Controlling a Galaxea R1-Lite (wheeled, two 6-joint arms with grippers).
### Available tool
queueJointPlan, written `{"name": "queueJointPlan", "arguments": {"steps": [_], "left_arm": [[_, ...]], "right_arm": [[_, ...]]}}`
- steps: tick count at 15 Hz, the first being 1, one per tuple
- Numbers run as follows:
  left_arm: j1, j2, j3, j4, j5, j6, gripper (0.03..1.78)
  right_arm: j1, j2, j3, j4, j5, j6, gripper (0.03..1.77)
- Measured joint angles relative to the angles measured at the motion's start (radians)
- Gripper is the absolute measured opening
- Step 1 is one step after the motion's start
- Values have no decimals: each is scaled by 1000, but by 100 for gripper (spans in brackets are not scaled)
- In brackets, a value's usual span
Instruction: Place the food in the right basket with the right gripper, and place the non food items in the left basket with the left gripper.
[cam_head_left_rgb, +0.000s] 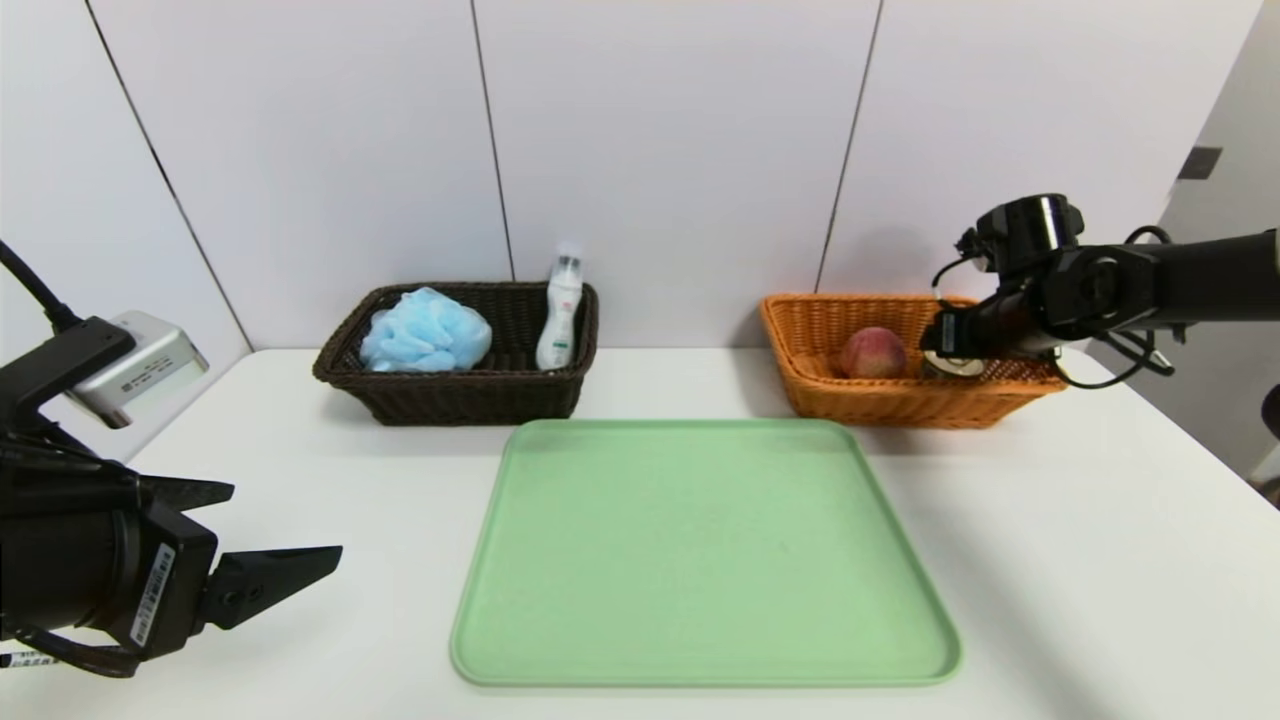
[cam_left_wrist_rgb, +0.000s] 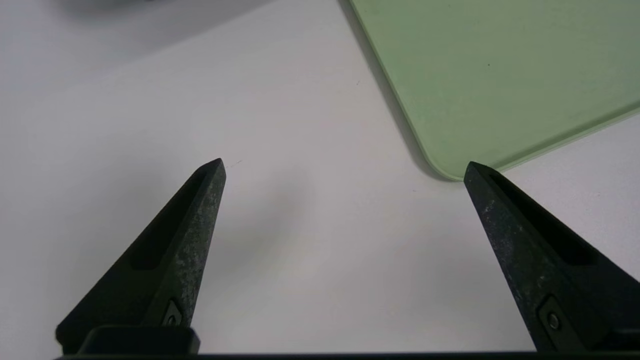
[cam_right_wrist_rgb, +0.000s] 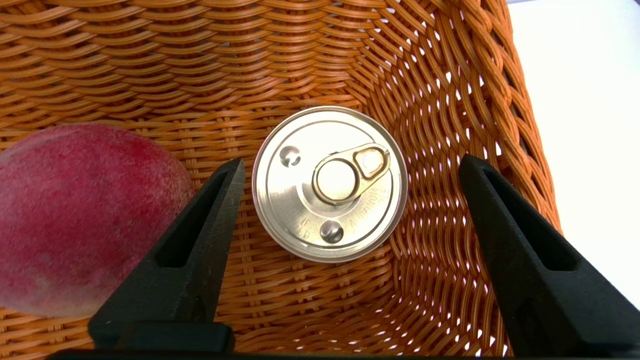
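My right claw (cam_right_wrist_rgb: 350, 165) hangs wide over the tin can (cam_right_wrist_rgb: 330, 184), which sits beside the peach (cam_right_wrist_rgb: 85, 215) in the orange basket (cam_head_left_rgb: 800, 340) at the desk's far right edge; my left claw (cam_left_wrist_rgb: 345, 170), wide and empty, waits near the front-left corner.

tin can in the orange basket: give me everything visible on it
The tin can is short and round, with a shiny pale-gold metal lid, a pull tab and stamped lettering. It stands upright, lid up, on the woven floor of the orange basket, apart from the peach. The right gripper hangs over it, jaws open, not touching. Its label is hidden.
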Motion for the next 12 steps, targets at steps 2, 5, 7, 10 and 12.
{"name": "queueJointPlan", "arguments": {"steps": [2,5,7,10,12], "left_arm": [[0,-5,0,0,0,-1,169],[0,-17,0,0,0,-1,169],[1,-29,0,0,0,-1,169],[1,-47,-5,0,7,0,169],[1,-62,-11,0,25,1,169]], "right_arm": [[1,-25,10,16,11,0,153],[9,-93,16,67,64,1,159],[18,-146,16,98,71,1,162],[30,-248,16,166,93,5,165],[44,-337,25,247,128,9,166]]}}
